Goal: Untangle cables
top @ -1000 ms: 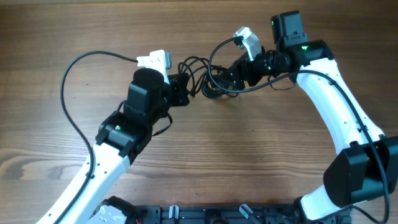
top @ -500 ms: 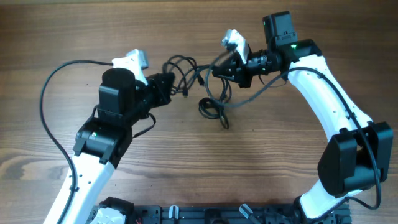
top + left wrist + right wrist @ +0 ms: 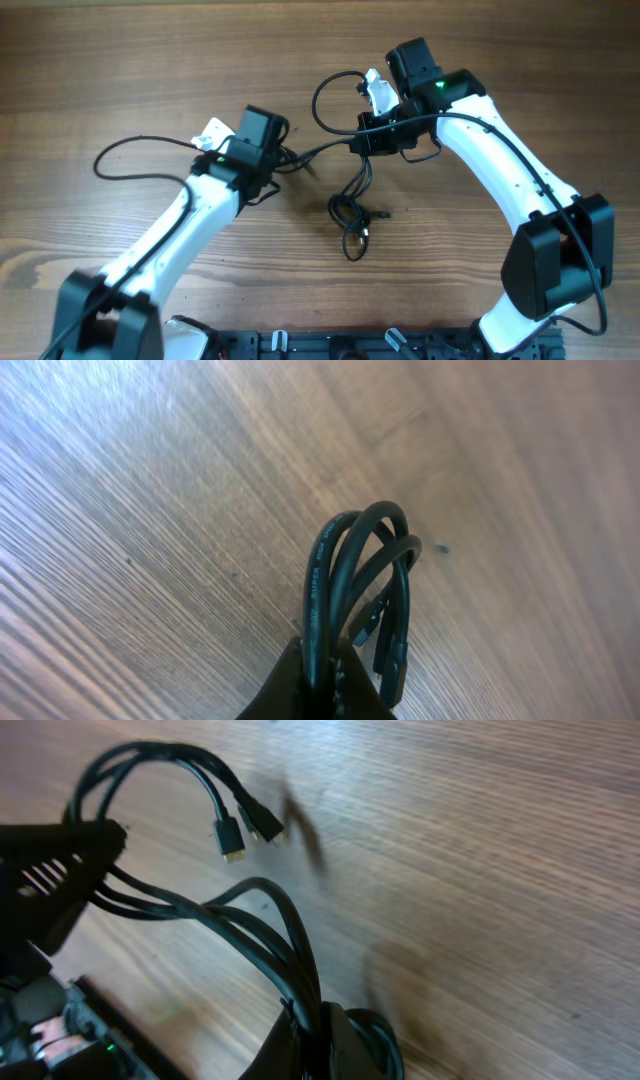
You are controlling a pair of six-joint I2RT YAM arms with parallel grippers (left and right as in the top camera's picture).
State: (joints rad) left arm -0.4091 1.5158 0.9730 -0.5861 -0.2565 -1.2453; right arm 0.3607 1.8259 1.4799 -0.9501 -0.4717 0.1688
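Note:
The black cables (image 3: pixel 349 212) run as a tight strand between my two grippers, with a loose knotted loop lying on the wood below them. My left gripper (image 3: pixel 287 158) is shut on one end of the strand. In the left wrist view the left gripper (image 3: pixel 322 657) pinches a doubled cable loop (image 3: pixel 345 555), and a plug end (image 3: pixel 372 625) hangs beside it. My right gripper (image 3: pixel 361 143) is shut on the other end. The right wrist view shows the right gripper (image 3: pixel 308 1026) clamping several cables (image 3: pixel 250 925), with two plug ends (image 3: pixel 232 840) sticking out at upper left.
A thick black arm wire (image 3: pixel 130 150) loops out to the left of the left arm. Another arm wire (image 3: pixel 328 85) arcs behind the right gripper. The wooden table (image 3: pixel 480 40) lies all around, and a black rail (image 3: pixel 330 345) runs along its front edge.
Both grippers have shifted toward the front, the left also to the left. The cables between them have stretched out. The loose loop now lies lower on the table.

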